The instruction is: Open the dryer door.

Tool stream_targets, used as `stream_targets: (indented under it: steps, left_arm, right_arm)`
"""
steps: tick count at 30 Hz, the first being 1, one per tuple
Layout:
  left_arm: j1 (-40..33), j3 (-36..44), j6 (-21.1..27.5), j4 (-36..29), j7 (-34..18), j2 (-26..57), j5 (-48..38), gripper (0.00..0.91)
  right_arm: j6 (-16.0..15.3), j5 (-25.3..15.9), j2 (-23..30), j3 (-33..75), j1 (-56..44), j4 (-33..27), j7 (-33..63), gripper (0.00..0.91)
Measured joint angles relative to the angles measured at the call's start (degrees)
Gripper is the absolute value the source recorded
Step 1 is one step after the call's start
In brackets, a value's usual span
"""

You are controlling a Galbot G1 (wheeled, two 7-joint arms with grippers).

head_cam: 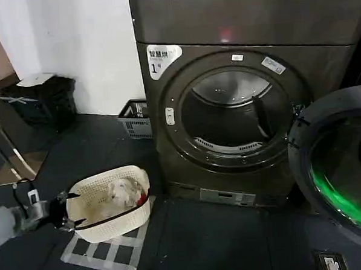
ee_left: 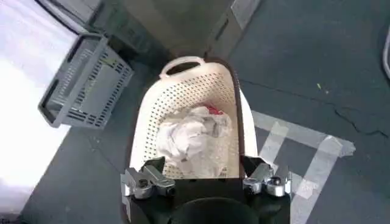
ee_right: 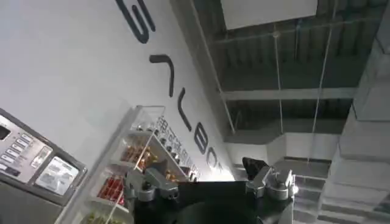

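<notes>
Currently left gripper [head_cam: 68, 214] sits low by the floor, jaws spread wide around the near rim of the white laundry basket [ee_left: 189, 103], not clamped. Right gripper [ee_right: 207, 182] points up at the ceiling, fingers apart, holding nothing. Dryer door [head_cam: 339, 163] already hangs swung out to the right of the dryer [head_cam: 247, 22], drum exposed. Risk: right arm coming down could clip that door; left could drag the basket.

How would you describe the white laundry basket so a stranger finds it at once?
Start at the big dark grey-brown metallic dryer. On the floor to its front left sits the cream perforated plastic laundry basket holding white cloth. The grey slatted crate by the wall is darker.
</notes>
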Motion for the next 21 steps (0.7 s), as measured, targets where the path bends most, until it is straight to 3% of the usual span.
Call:
stream_targets:
  steps: [21]
  left_arm:
    - [-0.07,0.02,0.59,0.27,0.96,0.08,1.71,0.907]
  right_arm:
    - [0.1,-0.23,0.31,-0.28,0.46,0.41,-0.14,0.907]
